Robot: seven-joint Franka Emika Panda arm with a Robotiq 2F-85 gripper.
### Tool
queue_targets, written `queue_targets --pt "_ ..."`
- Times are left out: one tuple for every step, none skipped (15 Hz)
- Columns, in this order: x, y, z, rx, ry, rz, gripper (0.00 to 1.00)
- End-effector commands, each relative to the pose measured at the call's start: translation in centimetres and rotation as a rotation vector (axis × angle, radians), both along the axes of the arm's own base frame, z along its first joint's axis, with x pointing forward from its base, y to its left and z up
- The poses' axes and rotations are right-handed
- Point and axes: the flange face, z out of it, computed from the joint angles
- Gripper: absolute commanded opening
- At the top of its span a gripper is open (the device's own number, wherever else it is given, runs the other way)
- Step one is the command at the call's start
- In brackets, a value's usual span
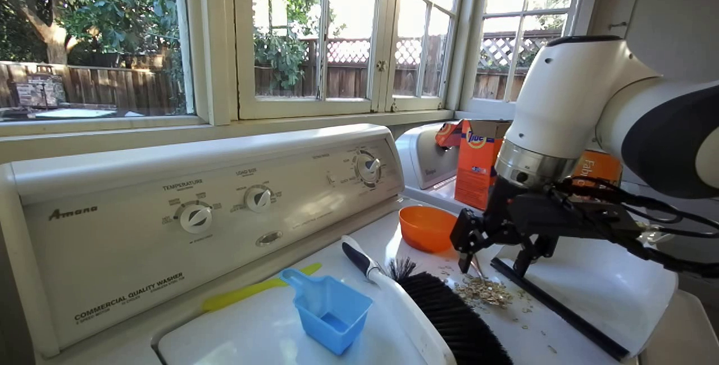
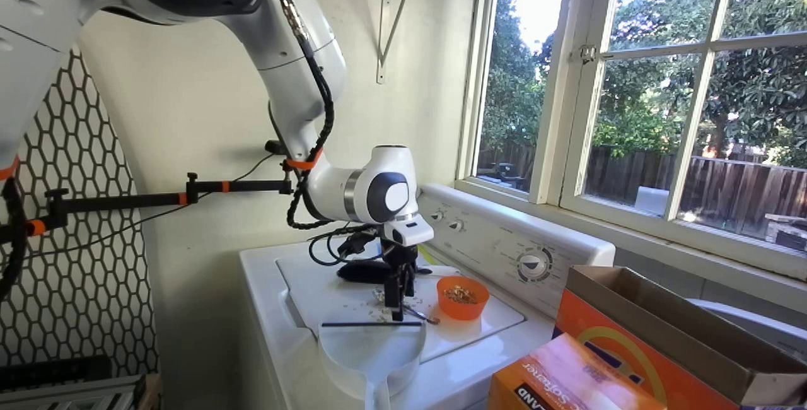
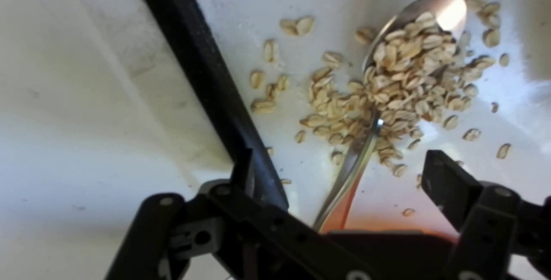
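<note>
Looking down through the wrist view, I have the jaws well apart with nothing visibly held, and the spoon (image 3: 362, 156) crosses the gap between the fingers (image 3: 450, 185). Its handle passes roughly midway, the long axis crosswise to the line joining the tips; I judge that to be the relation that counts most here. It rests on the worktop (image 1: 241, 331), nearer the side edge by the orange detergent box (image 1: 477, 179) than the opposite side. From the jaws, the handle runs toward the back edge, where the orange bowl (image 2: 463, 310) stands near its end, while the spoon's head, with oats (image 3: 400, 82) in and around it, points toward the front. One finger overlaps the black lip of the dustpan (image 2: 372, 350), which sits along that same side edge; whether they touch, I cannot tell. Beyond the oats, toward the opposite side, lies the brush (image 1: 444, 309).
</note>
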Motion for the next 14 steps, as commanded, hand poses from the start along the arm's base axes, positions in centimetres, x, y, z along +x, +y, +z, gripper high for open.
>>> queue_targets --pt "0.46 0.57 -0.19 0.023 0.008 0.005 0.78" --pt "0.55 0.63 -0.15 0.027 0.008 0.007 0.74" --pt "0.63 0.74 -0.10 0.027 0.007 0.007 0.66" --pt "0.71 0.81 -0.08 0.030 0.008 0.007 0.58" --pt "0.79 0.86 -0.11 0.031 0.009 0.008 0.50" --pt "0.83 0.89 -0.17 0.032 0.011 0.009 0.44" --pt "0.87 0.93 -0.23 0.033 0.012 0.009 0.38" --pt "0.92 0.97 -0.26 0.034 0.014 0.009 0.34" --pt "0.97 1.02 -0.33 0.034 0.015 0.010 0.23" --pt "1.03 1.06 -0.37 0.033 0.015 0.010 0.15" --pt "1.10 1.10 -0.34 0.034 0.014 0.009 0.06" --pt "1.17 1.17 -0.33 0.034 0.013 0.010 0.00" --pt "1.25 1.20 -0.35 0.034 0.013 0.011 0.00" --pt "1.30 1.21 -0.35 0.034 0.013 0.011 0.00"
